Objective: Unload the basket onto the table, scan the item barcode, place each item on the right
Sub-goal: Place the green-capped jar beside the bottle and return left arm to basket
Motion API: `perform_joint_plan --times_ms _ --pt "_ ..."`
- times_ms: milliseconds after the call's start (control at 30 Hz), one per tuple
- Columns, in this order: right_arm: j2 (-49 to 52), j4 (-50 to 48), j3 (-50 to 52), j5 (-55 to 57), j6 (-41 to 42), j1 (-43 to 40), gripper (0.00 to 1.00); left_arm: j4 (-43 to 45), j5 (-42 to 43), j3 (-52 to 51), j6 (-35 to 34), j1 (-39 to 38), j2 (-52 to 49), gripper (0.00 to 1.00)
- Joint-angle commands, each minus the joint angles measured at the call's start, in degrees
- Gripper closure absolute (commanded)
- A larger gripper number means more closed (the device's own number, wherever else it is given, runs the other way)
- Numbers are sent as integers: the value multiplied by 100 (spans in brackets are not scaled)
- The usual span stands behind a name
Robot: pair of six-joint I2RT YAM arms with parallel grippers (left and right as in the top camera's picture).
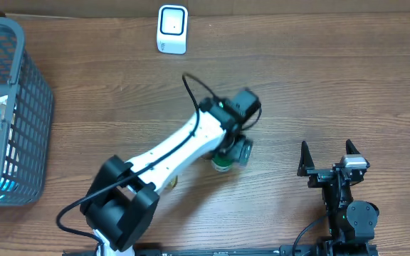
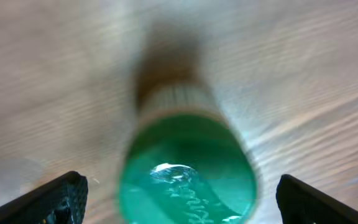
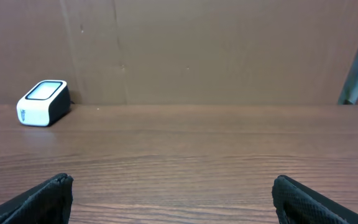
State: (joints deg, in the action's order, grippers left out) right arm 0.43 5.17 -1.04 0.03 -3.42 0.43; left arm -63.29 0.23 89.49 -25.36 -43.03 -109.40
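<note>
Overhead: the left tool [image 1: 232,151] sits directly over the small green-capped bottle [image 1: 221,164], mid-way across the brown wooden surface [image 1: 333,85]. The white box-shaped barcode scanner [image 1: 172,29] lies well apart from it, at the far edge. The right tool [image 1: 326,153] is off to the side, so the left arm is clearly the nearer one.

Left wrist: the left tool [image 2: 180,183] is spread wide, a finger on either side of the bottle [image 2: 188,177], neither touching. The view is blurred. The cap faces the camera, so we judge the long axis runs along the approach.

Right wrist: the right tool [image 3: 171,183] is spread and empty, with the scanner [image 3: 42,102] far left.
</note>
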Motion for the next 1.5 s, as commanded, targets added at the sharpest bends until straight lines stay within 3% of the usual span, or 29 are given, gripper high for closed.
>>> perform_joint_plan --times_ms 0,133,333,467,667,733,967,1467 --pt "-26 -37 59 28 -28 26 0 -400 -378 1311 83 313 125 0" --pt "-26 -37 59 26 -26 26 0 -1176 -382 2787 332 737 129 0" --pt "-26 -37 59 28 -26 26 0 -1770 -490 4319 125 1659 133 0" --pt "-26 -37 59 26 -28 26 0 -2109 -946 4922 -1060 2555 170 0" --pt "-26 -37 59 26 -26 26 0 -3018 -955 5165 -3047 4181 306 1" --pt "-26 -37 59 28 -26 26 0 -3265 -859 5165 -3373 4682 319 0" --pt "-26 -35 59 26 -28 26 0 -3246 -166 5167 -2861 5960 321 0" --pt "-26 -35 59 26 -28 26 0 -2973 -214 5165 -3340 8102 302 0"
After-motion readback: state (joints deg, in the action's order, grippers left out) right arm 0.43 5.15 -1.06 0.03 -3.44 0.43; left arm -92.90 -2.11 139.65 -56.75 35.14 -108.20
